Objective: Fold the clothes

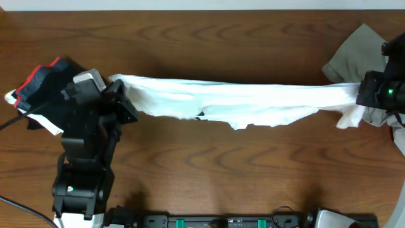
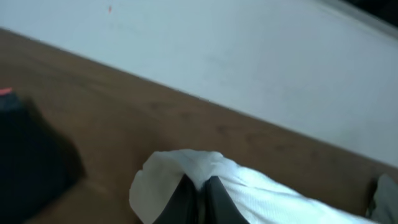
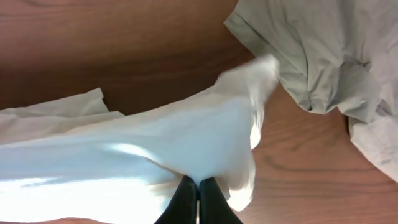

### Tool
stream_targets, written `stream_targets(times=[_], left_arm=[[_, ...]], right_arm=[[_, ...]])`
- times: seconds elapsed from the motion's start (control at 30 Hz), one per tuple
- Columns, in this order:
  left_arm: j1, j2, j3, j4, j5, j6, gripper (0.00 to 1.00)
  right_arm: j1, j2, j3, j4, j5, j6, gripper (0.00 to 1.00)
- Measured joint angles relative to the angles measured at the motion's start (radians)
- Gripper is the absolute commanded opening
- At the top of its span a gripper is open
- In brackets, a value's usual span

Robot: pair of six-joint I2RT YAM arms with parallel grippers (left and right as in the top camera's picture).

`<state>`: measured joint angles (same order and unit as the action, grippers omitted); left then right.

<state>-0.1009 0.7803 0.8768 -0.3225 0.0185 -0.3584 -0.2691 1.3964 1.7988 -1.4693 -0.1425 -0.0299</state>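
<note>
The white garment [image 1: 234, 101] is stretched into a long band across the middle of the wooden surface [image 1: 209, 171], running from the left side to the right side in the overhead view. The left hand [image 2: 199, 198] has its two fingers pressed together with no gap visible, pinching a fold at the left end of the white garment; the cloth bunches up over the fingertips. The right hand [image 3: 198, 198] is likewise closed tight, with the right end of the white garment clamped between its fingers and a loose flap hanging just beside them. The middle of the band sags slightly, and its lower edge is ragged. A grey-green garment [image 1: 357, 54] lies crumpled at the far right corner of the surface, close to the right hand. A dark garment [image 1: 39, 81] with a red edge lies at the far left, beside the left arm.
</note>
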Motion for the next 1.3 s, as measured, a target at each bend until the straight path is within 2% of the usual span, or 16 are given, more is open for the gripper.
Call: stream_targets(times=[0.13, 0.27, 0.37, 0.47, 0.67, 0.83, 0.93, 1.07, 1.17, 1.3], left_arm=[[0.000, -0.006, 0.109, -0.167, 0.000, 0.000, 0.06], [0.000, -0.014, 0.249, -0.324, 0.001, 0.000, 0.06], [0.000, -0.020, 0.336, -0.386, 0.000, 0.000, 0.06], [0.000, -0.027, 0.381, -0.393, 0.000, 0.000, 0.06], [0.000, 0.039, 0.392, -0.392, -0.004, 0.000, 0.06], [0.001, 0.256, 0.393, -0.331, -0.004, 0.000, 0.06], [0.002, 0.425, 0.393, -0.293, 0.011, 0.000, 0.06], [0.002, 0.593, 0.391, -0.296, 0.054, 0.001, 0.06], [0.002, 0.650, 0.391, -0.294, 0.064, 0.021, 0.06], [0.002, 0.660, 0.391, -0.294, 0.059, 0.042, 0.06]], right_arm=[[-0.010, -0.006, 0.029, -0.028, 0.003, -0.005, 0.01], [-0.021, -0.021, 0.136, -0.049, 0.005, -0.006, 0.02], [-0.026, -0.056, 0.214, -0.088, 0.007, -0.006, 0.02], [-0.028, -0.090, 0.261, -0.112, 0.011, -0.005, 0.06], [-0.031, -0.055, 0.283, -0.090, 0.018, -0.006, 0.05], [-0.029, 0.132, 0.286, -0.044, -0.020, -0.012, 0.01], [-0.020, 0.285, 0.285, -0.039, -0.034, -0.014, 0.13], [0.012, 0.453, 0.277, -0.127, -0.045, -0.024, 0.17], [0.043, 0.517, 0.272, -0.207, -0.052, -0.045, 0.19], [0.109, 0.526, 0.260, -0.226, -0.052, -0.070, 0.20]])
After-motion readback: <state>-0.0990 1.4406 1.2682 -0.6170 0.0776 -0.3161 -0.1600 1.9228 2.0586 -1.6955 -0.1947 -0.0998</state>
